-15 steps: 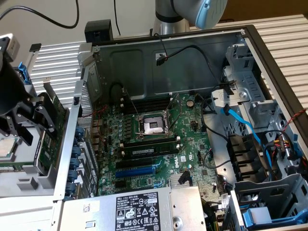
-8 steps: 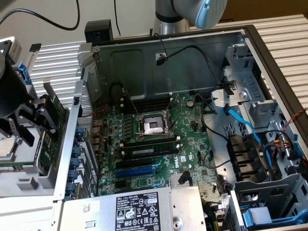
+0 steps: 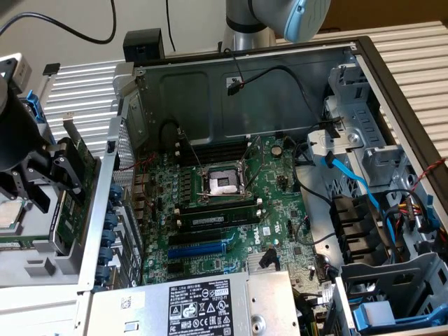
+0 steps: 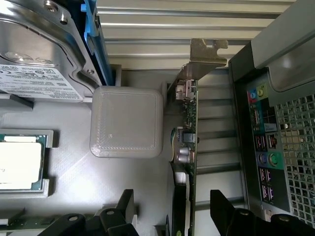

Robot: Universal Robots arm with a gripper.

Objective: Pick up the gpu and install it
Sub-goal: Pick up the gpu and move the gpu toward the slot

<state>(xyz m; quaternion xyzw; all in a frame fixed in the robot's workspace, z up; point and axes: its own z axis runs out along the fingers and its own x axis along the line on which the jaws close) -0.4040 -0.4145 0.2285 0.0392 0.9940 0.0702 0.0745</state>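
Open computer case (image 3: 210, 91) with green motherboard (image 3: 280, 189) inside, grey tray (image 4: 98, 187) just beside the case, gripper (image 4: 172, 197) over tray, jaws apart, one each side of the gpu (image 4: 191, 142), card standing on edge in tray.

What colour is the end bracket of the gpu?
Silver, bare metal. The gpu stands on edge, and its end bracket shows best in the wrist view.
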